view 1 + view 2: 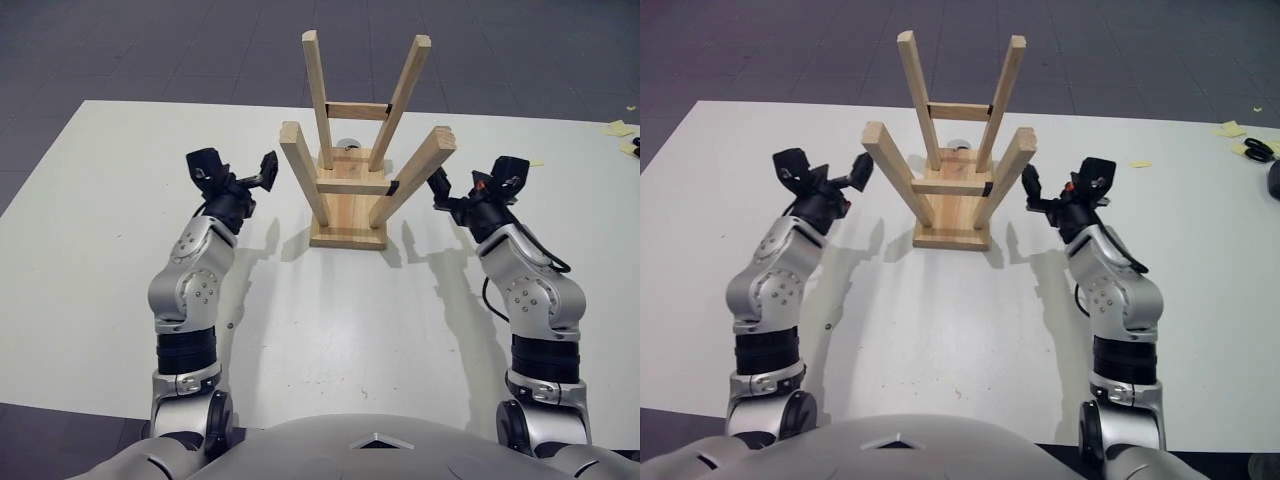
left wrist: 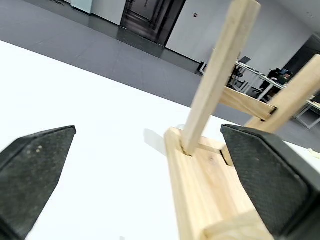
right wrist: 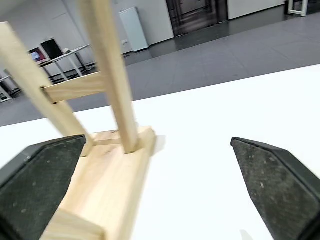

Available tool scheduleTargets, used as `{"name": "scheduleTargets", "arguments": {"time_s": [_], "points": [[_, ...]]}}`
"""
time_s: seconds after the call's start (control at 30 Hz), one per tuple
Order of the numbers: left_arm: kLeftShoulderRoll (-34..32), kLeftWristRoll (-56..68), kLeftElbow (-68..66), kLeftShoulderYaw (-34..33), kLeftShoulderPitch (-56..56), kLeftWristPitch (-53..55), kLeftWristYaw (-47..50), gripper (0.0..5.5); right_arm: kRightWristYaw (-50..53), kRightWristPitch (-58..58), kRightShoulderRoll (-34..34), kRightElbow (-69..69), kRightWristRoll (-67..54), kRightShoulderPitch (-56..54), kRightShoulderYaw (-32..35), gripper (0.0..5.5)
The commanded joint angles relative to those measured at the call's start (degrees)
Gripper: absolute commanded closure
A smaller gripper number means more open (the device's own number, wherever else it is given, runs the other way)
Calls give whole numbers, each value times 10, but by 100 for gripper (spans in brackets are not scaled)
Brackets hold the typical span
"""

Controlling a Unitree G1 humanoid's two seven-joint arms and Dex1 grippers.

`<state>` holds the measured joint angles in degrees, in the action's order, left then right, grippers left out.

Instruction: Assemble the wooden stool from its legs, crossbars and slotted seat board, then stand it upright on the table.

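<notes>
Stool [image 1: 348, 215] stands inverted between left gripper [image 1: 237, 170] and right gripper [image 1: 474, 184], both wide open and empty; they should close on it evenly and level before any flip.

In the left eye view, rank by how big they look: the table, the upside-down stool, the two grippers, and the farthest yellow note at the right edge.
1. table
2. stool
3. left gripper and right gripper: alike, not ranked
4. yellow note, though it lies farther from the camera
</notes>
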<state>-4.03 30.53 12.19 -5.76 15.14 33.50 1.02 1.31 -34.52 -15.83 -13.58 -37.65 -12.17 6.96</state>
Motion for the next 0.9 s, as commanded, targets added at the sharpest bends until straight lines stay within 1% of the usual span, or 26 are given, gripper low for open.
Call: {"name": "scheduleTargets", "arguments": {"time_s": [0.03, 0.17, 0.3, 0.37, 0.43, 0.47, 0.53, 0.57, 0.63, 0.7, 0.8, 0.9], "points": [[21, -3, 11, 15, 10, 2, -3, 12, -5, -20, 9, -23, 8, 1, -1, 10], [15, -29, 4, -49, -2, -36, 43, 12, 14, -1, -11, 14, 51, 14, 48, 10], [18, -57, 5, -66, -32, -43, 70, 12, 46, -9, -5, 16, 89, 23, 68, 10], [21, -64, 6, -65, -40, -41, 75, 12, 53, -22, 6, 3, 98, 24, 58, 10], [22, -71, 6, -52, -38, -35, 71, 12, 40, -39, 22, -25, 93, 22, 28, 10], [23, -72, 6, -42, -34, -30, 64, 12, 17, -46, 27, -44, 77, 20, 7, 10], [28, -58, 14, -18, -24, -12, 42, 12, -52, -64, 16, -96, 52, 23, -55, 10], [34, -43, 25, -8, -19, -3, 28, 12, -70, -70, 14, -110, 47, 25, -70, 10], [45, -10, 52, 1, -9, 15, 8, 12, -88, -79, 6, -120, 48, 28, -77, 10], [43, 12, 77, 2, -3, 35, -2, 12, -97, -82, -2, -120, 52, 29, -70, 10], [28, 14, 85, 0, -9, 53, -9, 12, -102, -83, -10, -118, 56, 26, -60, 10], [9, -1, 65, -9, -28, 59, -16, 12, -105, -81, -13, -116, 64, 24, -57, 10]]}}
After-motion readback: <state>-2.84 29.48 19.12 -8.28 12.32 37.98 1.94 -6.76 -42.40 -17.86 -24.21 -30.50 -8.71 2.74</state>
